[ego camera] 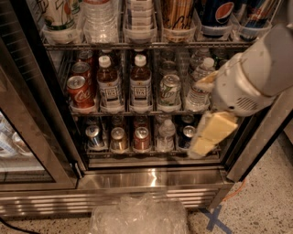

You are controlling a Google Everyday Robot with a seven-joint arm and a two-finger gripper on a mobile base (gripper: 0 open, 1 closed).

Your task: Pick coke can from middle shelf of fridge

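The coke can (78, 91) is red with white script and stands at the front of the leftmost lane of the middle shelf (151, 111), a wire rack with clear lane trays. More red cans stand behind it. The fridge (151, 178) stands open with its steel base panel below. My gripper (203, 144), with yellowish pads on a white arm, hangs in front of the fridge's right side, level with the lower shelf. It is far to the right of the coke can and below it, and holds nothing that I can see.
Two brown tea bottles (109, 87), a green-and-silver can (169, 89) and a water bottle (200, 84) share the middle shelf. A Pepsi can stands above, several cans (119, 139) below. The glass door (27, 137) at left is closed. Crumpled plastic (137, 215) lies on the floor.
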